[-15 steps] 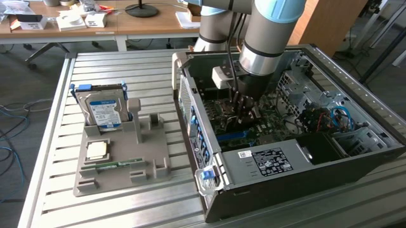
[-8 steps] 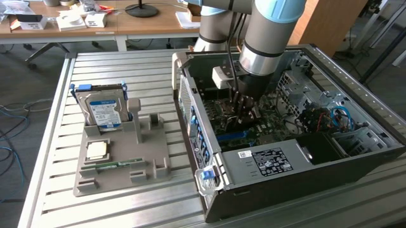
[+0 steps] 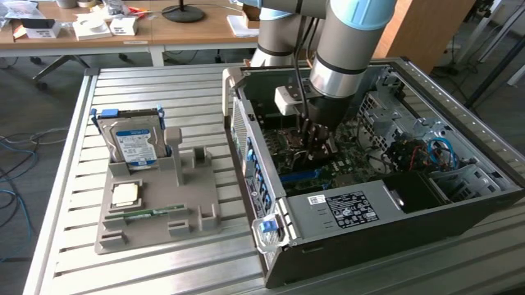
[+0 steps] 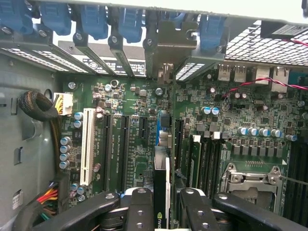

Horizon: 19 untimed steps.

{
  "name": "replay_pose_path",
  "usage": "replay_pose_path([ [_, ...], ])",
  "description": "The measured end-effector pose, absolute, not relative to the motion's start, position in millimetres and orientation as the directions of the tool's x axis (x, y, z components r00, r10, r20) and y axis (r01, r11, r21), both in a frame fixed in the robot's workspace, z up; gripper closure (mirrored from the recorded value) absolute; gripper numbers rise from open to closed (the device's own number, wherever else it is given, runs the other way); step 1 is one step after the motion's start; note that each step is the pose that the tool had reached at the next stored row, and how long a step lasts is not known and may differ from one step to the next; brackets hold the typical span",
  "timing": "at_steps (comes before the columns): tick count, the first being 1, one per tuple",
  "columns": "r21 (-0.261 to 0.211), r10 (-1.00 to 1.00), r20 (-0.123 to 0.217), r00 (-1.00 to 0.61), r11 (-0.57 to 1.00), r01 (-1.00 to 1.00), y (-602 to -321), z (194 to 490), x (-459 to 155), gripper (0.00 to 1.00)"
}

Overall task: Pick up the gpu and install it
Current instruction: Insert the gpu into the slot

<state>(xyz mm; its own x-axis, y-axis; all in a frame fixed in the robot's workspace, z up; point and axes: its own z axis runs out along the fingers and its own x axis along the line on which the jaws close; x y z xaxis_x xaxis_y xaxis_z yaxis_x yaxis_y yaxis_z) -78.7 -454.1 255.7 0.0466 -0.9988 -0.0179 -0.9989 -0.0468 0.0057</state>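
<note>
The gpu (image 4: 160, 190) is a thin dark card seen edge-on, with a green logo near the fingers. My gripper (image 4: 161, 211) is shut on it, one black finger (image 4: 139, 209) on each side. The card hangs over the green motherboard (image 4: 134, 101), lined up along a blue slot (image 4: 159, 129) between the black slots, pointing toward the row of rear bracket openings. In the exterior view my gripper (image 3: 316, 140) reaches down into the open computer case (image 3: 369, 212). Whether the card's edge is in the slot is hidden.
A white slot (image 4: 87, 147), a sleeved cable bundle (image 4: 38, 108) and a CPU socket (image 4: 250, 179) flank the card. Blue latches (image 4: 91, 19) line the rear wall. Outside the case, a grey holder (image 3: 156, 212) carries a hard drive (image 3: 135, 144), a CPU (image 3: 125, 193) and a memory stick (image 3: 152, 212).
</note>
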Motion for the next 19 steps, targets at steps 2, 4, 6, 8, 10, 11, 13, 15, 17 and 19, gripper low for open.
replay_pose_path([
  [2, 0.006, -0.999, -0.018, 0.047, -0.047, -0.999, -454.2, 255.7, -78.4, 0.74],
  [4, 0.006, -0.999, -0.018, 0.047, -0.047, -0.999, -454.2, 255.7, -78.1, 0.74],
  [6, 0.006, -0.999, -0.018, 0.047, -0.047, -0.999, -454.3, 255.7, -77.8, 0.74],
  [8, 0.006, -0.999, -0.018, 0.047, -0.047, -0.999, -454.3, 255.7, -78.0, 0.74],
  [10, 0.006, -0.999, -0.018, 0.046, -0.046, -0.999, -454.4, 255.6, -78.0, 0.74],
  [11, 0.006, -0.999, -0.018, 0.046, -0.046, -0.999, -454.6, 255.7, -78.0, 0.74],
  [13, 0.006, -0.999, -0.018, 0.046, -0.046, -0.999, -455.1, 255.7, -78.0, 0.74],
  [15, 0.006, -0.999, -0.018, 0.046, -0.046, -0.999, -455.6, 255.7, -78.0, 0.74],
  [17, 0.006, -0.999, -0.018, 0.046, -0.046, -0.999, -455.7, 255.7, -77.9, 0.74],
  [19, 0.006, -0.999, -0.018, 0.043, -0.043, -0.999, -455.9, 255.7, -77.9, 0.74],
])
